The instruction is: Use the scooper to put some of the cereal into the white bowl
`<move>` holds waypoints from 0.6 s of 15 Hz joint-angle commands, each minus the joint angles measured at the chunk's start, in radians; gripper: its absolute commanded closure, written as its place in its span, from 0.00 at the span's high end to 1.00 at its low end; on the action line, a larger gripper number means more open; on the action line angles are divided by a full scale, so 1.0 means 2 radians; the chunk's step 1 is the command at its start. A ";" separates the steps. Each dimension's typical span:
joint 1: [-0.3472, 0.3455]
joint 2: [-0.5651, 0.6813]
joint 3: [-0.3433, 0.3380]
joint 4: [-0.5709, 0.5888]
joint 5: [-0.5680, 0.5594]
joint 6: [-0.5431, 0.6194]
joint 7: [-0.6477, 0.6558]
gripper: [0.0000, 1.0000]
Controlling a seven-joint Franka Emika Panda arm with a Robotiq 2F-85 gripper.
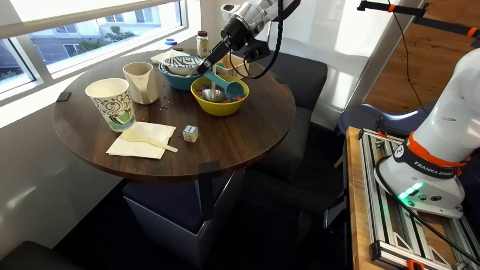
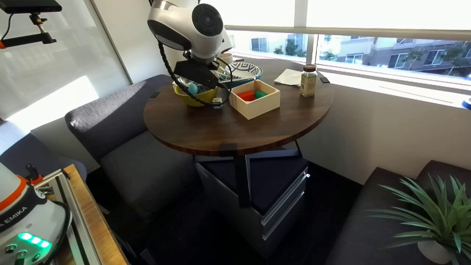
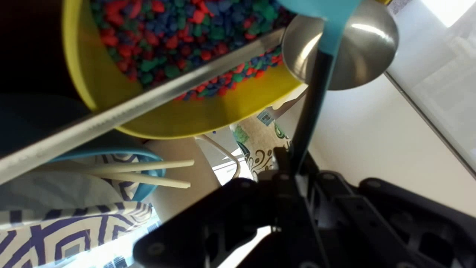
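The teal scooper [image 1: 234,90] is held by its handle in my gripper [image 1: 202,70], its scoop end over the yellow bowl [image 1: 219,108]. In the wrist view, its handle [image 3: 332,37] runs down between my closed fingertips [image 3: 295,158]. The cereal, red, green and blue bits [image 3: 178,33], lies in the yellow bowl. I cannot tell whether the scooper holds any. The white bowl [image 1: 183,63] with dark lines sits in a blue bowl [image 1: 180,82], beside the yellow bowl. It also shows in the wrist view [image 3: 74,234], with two pale sticks [image 3: 148,171] near it.
A metal ladle [image 1: 213,95] rests in the yellow bowl beside the scooper. A wooden box [image 2: 255,105] and a spice jar [image 2: 308,82] stand near. A beige pitcher [image 1: 142,84], paper cup [image 1: 112,108], napkin with cream spoon [image 1: 150,139] and letter block [image 1: 190,133] are on the table.
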 commanded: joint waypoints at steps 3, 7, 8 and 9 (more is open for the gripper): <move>-0.017 0.026 -0.014 0.023 0.012 -0.056 0.027 0.02; -0.031 0.043 -0.021 0.043 0.032 -0.102 0.044 0.02; -0.036 0.047 -0.021 0.047 0.041 -0.120 0.050 0.02; -0.039 0.052 -0.023 0.052 0.050 -0.132 0.057 0.02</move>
